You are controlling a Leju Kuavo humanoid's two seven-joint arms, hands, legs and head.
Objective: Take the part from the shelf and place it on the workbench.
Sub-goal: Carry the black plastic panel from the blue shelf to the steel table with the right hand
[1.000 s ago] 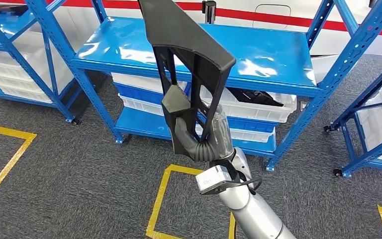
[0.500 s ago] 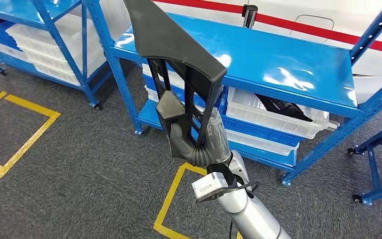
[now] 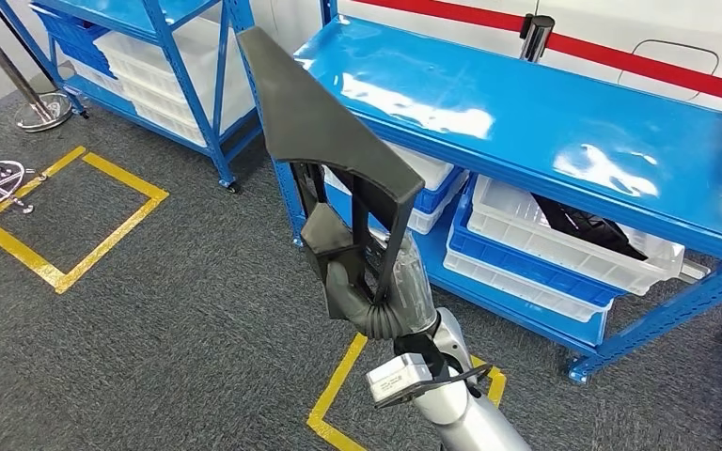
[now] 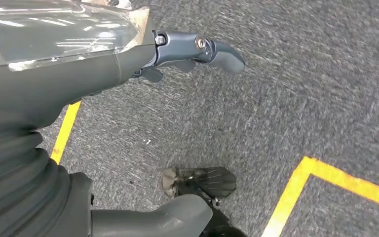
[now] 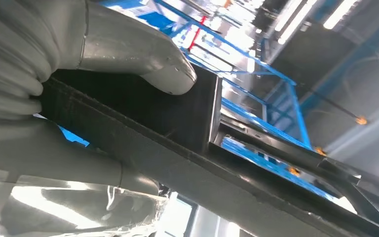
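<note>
Inspector: The step in hand looks like the carry. Keep the black plastic part point(image 3: 338, 150) upright and its tall end away from the blue shelf point(image 3: 564, 122) as you turn

Operator: And the grip?

Inspector: Your right hand point(image 3: 376, 282) is clenched round the part's lower frame, thumb point(image 5: 143, 59) pressed on it, holding it aloft above the carpet. Your left hand point(image 4: 197, 49) hangs empty over the floor, fingers apart. I see no workbench

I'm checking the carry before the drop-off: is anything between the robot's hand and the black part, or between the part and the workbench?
Nothing separates them: the right hand already grips the black plastic part, thumb pressed on it. No workbench is visible, so that path cannot be judged; the blue shelf rack stands close beside the raised part.
</note>
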